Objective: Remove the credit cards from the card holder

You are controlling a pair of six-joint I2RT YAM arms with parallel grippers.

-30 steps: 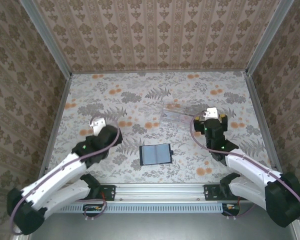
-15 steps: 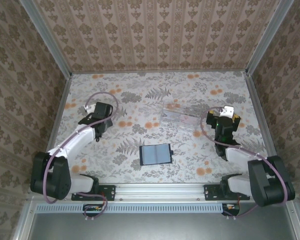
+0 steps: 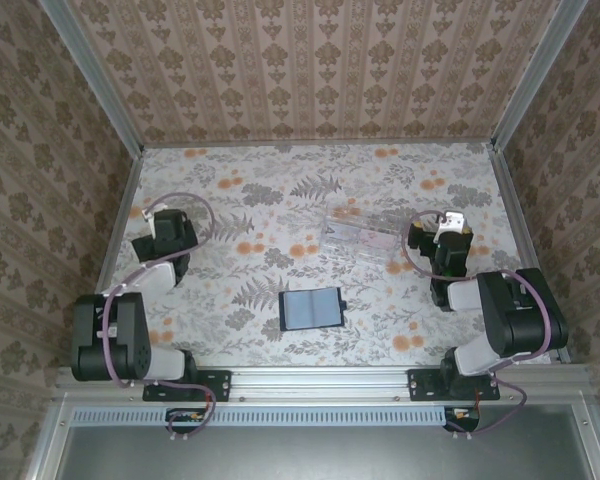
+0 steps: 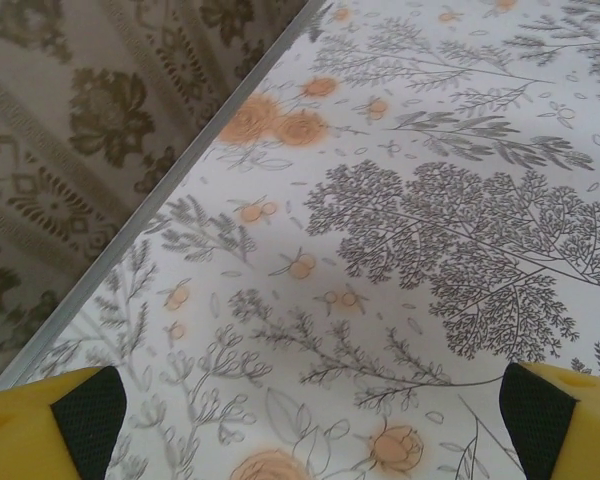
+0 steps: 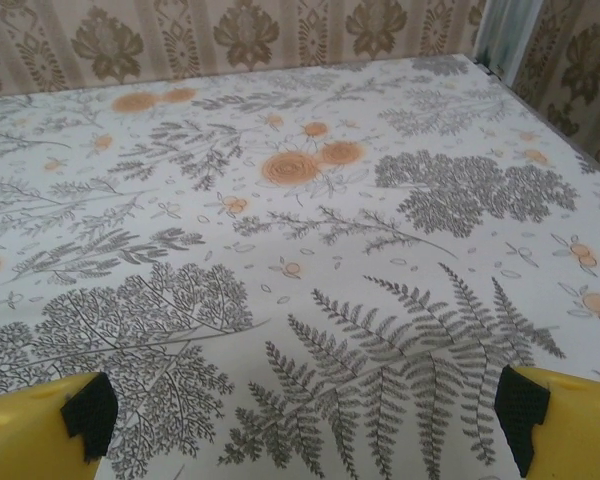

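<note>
Top external: holder [image 3: 311, 309] lies open and flat on the table [image 3: 280, 190], near the front edge and about midway between the two arms. Grey-blue inner panels face up, small tab on its right edge. The panels look bare from above; cannot tell at this height whether a card sits deep in a pocket.

Tray [image 3: 330, 222] stands farther back and to the right, well apart from the holder. Pale cards [image 3: 378, 240] lie inside it, one pinkish; count not readable. Judgement: the tray serves as the drop-off, so the cards are out and gathered in one place rather than loose on the patterned cloth.

Left gripper [image 3: 167, 230] sits at the left side of the table with its arm folded close to its base. Right gripper [image 3: 447, 236] is likewise folded at the right, just beside the tray's right end but not touching it.

Left wrist: left gripper [image 4: 305, 415] fingers spread wide, yellow tips at the two bottom corners, bare table between them.

Right wrist: right gripper [image 5: 305, 415] also spread, nothing pinched, fern print between the tips.

Judgement: both arms folded low with empty fingers reads as a parked pose. Task looks finished, or nearly so; pockets unverified.
</note>
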